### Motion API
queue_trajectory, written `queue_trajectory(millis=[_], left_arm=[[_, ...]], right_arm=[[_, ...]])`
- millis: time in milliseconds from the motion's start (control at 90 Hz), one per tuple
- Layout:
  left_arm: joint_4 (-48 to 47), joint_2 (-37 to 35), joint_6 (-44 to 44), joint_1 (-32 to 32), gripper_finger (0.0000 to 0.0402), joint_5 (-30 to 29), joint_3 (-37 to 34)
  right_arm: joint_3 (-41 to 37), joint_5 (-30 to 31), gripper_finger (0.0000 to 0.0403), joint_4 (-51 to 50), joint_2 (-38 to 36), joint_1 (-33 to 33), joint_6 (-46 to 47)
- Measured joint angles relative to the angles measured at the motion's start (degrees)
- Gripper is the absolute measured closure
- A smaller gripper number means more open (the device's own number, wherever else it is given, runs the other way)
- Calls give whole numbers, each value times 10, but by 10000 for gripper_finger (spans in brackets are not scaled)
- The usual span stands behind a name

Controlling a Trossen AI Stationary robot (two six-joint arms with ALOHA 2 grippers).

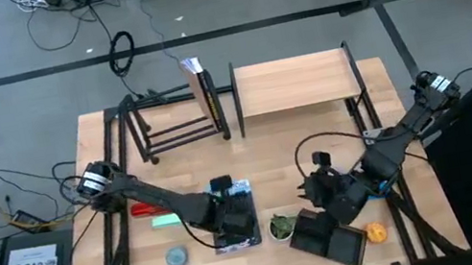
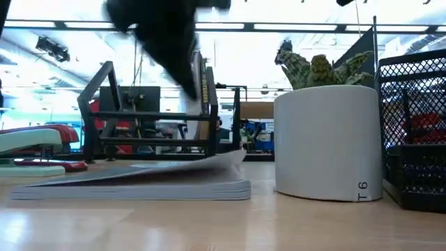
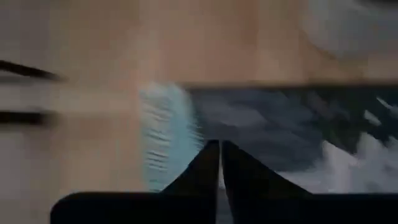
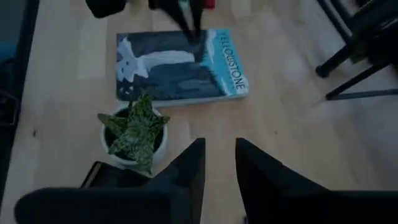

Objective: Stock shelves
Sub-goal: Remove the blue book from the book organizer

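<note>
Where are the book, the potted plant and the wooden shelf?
book (image 4: 180,65): right wrist view, middle of its cover.
potted plant (image 2: 327,143): low view, white pot's side.
wooden shelf (image 1: 294,83): high view, top board.

Right gripper (image 4: 219,163), fingers slightly parted, above bare table (image 4: 292,118); potted succulent (image 4: 134,132) beside flat Yellowstone book (image 4: 180,65).

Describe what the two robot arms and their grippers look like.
Both arms are dark, near-black jointed links. The left arm has a silvery-white collar by its base joint; the right arm shows a similar pale band near its base and a thin black cable looping beside it. The left gripper and right gripper each have two dark, tapered, wedge-shaped fingers.
</note>
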Motion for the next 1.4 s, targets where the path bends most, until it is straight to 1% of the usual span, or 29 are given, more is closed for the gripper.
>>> queue_trajectory(millis=[33,78,100,133,189,278,378,433,478,578,644,722,811,956,1089,1222,1400], left_arm=[[-25,0,-1,6,401,-54,24],[-52,-3,-24,20,399,-113,56],[-64,-6,-42,30,398,-135,70],[-77,-15,-71,49,395,-146,87],[-100,-32,-100,84,384,-146,104],[-114,-67,-114,141,353,-144,106],[-129,-101,-118,207,300,-122,106],[-124,-116,-118,240,267,-102,106],[-117,-122,-118,265,240,-97,106],[-94,-126,-122,305,186,-92,106],[-86,-124,-134,325,158,-90,106],[-84,-119,-152,347,134,-90,106],[-78,-111,-175,365,120,-92,106],[-76,-101,-179,394,123,-81,105],[-67,-88,-168,419,153,-62,106],[-58,-83,-147,429,204,-51,106],[-58,-82,-128,429,296,-56,106]], right_arm=[[0,1,343,0,0,-3,0],[0,1,343,1,0,-6,0],[0,1,343,1,0,-7,0],[0,1,343,0,0,-8,0],[0,2,344,1,0,-9,1],[0,2,343,1,0,-8,1],[0,2,342,3,0,-7,1],[0,2,343,3,0,-4,3],[0,2,343,3,0,-3,6],[0,3,343,4,1,-3,8],[0,5,342,4,1,-3,8],[0,5,341,5,1,-3,10],[0,5,341,5,1,-3,12],[0,5,341,9,1,-3,13],[0,5,341,12,1,0,14],[0,5,341,13,1,1,14],[0,5,341,16,1,1,14]])
